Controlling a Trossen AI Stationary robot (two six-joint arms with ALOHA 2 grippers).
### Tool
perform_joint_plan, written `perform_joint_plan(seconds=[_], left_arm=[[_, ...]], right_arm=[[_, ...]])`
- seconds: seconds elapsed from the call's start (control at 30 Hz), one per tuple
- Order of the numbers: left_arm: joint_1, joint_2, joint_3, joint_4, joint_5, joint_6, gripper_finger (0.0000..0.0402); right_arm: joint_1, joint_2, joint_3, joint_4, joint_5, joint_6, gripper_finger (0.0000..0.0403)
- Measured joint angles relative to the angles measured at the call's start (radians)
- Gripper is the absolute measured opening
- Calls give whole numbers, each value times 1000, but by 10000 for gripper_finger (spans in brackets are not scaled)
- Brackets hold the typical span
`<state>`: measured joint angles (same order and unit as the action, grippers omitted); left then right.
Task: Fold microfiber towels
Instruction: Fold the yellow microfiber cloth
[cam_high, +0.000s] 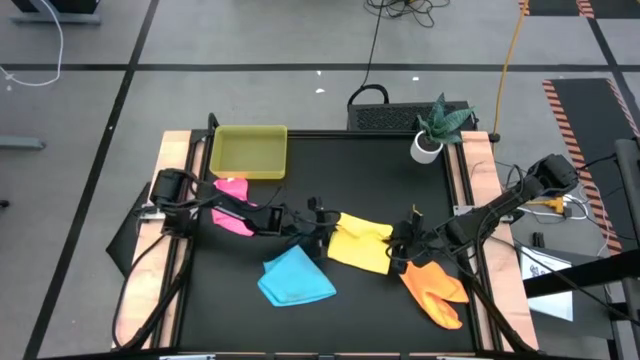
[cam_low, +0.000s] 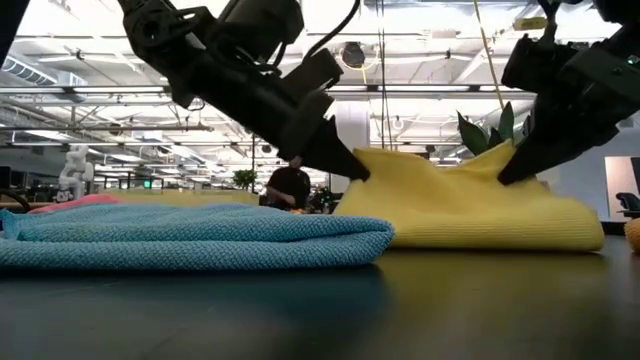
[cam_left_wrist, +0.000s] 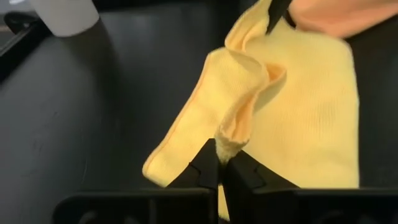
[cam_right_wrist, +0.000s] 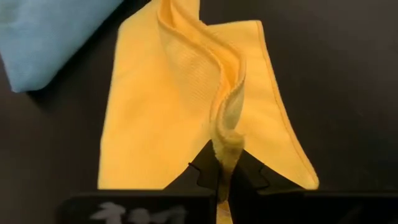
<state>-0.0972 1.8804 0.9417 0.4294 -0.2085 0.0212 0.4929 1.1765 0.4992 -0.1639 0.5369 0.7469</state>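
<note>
Lying crosswise between hands, yellow towel (cam_high: 358, 245), opposite corners pinched

Overhead, table-level, two close wrist views

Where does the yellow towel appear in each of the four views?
High view: yellow towel at table centre, between both arms.
Low view: right of centre, behind the blue towel.
Left wrist view: centre, corner pinched.
Right wrist view: centre, corner pinched.
Shared landmark in all but the left wrist view: the blue towel beside it.

orange towel (cam_low: 632, 233) cut off, pink towel (cam_low: 80, 202) mostly hidden
</note>
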Motion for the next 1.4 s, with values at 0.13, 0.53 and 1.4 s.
perform_joint_plan(seconds=[0.13, 0.53, 1.4], left_arm=[[-4, -3, 0, 50, -1, 2, 10], [49, 25, 0, 46, -71, -25, 30], [63, 32, 0, -10, -55, -65, 163]], right_arm=[[16, 0, 0, 15, 22, 1, 2], [10, 0, 0, -195, 97, 214, 1], [50, -40, 0, -278, 229, 283, 0]])
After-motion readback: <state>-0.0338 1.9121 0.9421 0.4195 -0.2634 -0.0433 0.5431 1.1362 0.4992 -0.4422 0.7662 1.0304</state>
